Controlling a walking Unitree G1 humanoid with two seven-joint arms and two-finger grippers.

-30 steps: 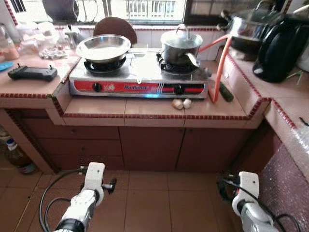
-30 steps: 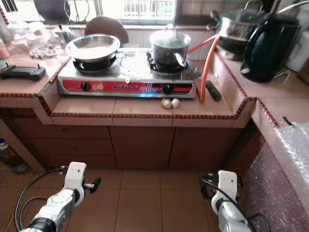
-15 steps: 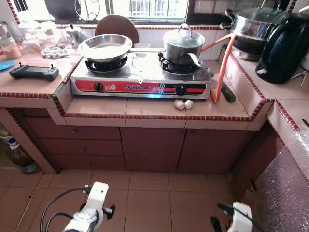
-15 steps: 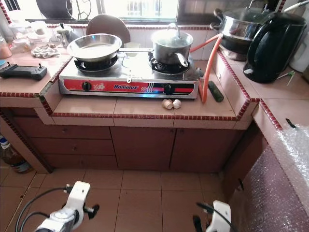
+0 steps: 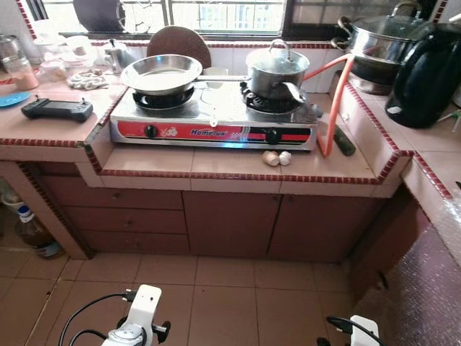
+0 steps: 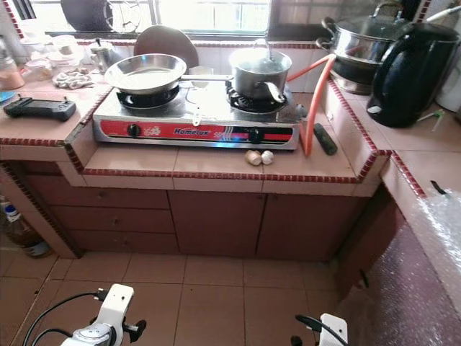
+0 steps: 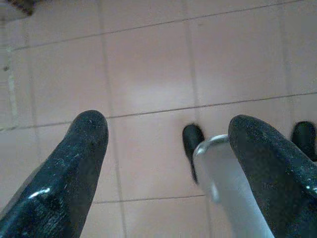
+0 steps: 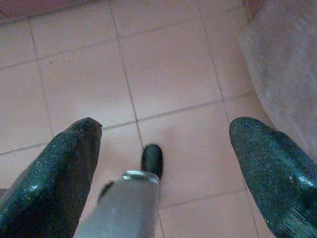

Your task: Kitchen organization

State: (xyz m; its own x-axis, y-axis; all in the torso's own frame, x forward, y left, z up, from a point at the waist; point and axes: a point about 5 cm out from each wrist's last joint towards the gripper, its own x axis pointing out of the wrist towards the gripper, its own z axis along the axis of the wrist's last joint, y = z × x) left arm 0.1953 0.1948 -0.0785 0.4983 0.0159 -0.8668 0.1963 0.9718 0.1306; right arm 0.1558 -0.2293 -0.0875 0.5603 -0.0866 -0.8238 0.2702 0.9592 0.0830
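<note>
Along the tiled counter [image 5: 238, 162] nothing is being handled yet — the stove [image 5: 215, 115] is sitting ready, carrying a shallow pan [image 5: 160, 73] that looks empty and a lidded pot [image 5: 276, 68], contents hidden. Two garlic bulbs [image 5: 276, 158] are lying loose, probably needing tidying. Left gripper [image 7: 163, 163] and right gripper [image 8: 158, 163] are hanging wide apart, holding nothing, over the floor.
</note>
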